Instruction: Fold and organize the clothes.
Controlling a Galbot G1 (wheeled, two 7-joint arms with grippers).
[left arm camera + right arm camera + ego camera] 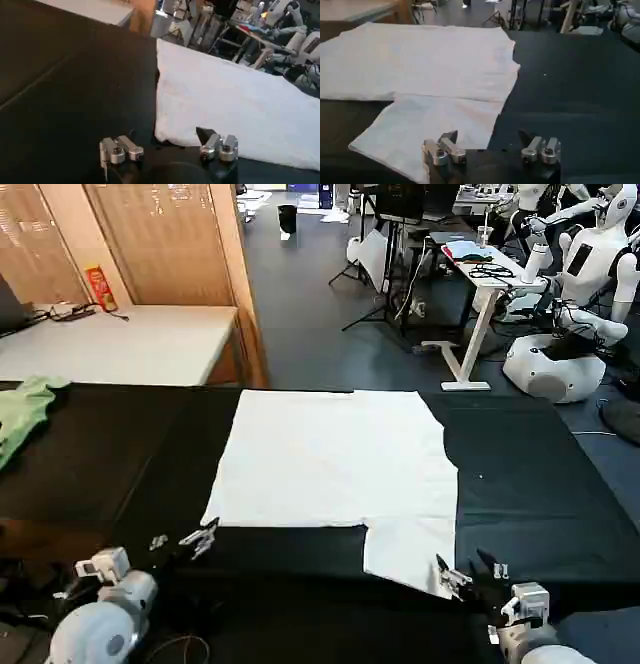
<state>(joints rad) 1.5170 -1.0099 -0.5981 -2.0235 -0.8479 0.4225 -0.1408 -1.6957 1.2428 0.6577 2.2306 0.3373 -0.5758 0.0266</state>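
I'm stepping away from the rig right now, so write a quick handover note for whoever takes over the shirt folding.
Left gripper: open, on the black table just off the near left corner of the white T-shirt, holding nothing.
Right gripper: open, at the edge of the sleeve sticking out toward the robot, not gripping it.
Shirt lies flat, plain side up; left side is the hem end, not folded in.
Left: fold that sleeve in, then fold the body.
Light green garment sits at the far left, untouched.
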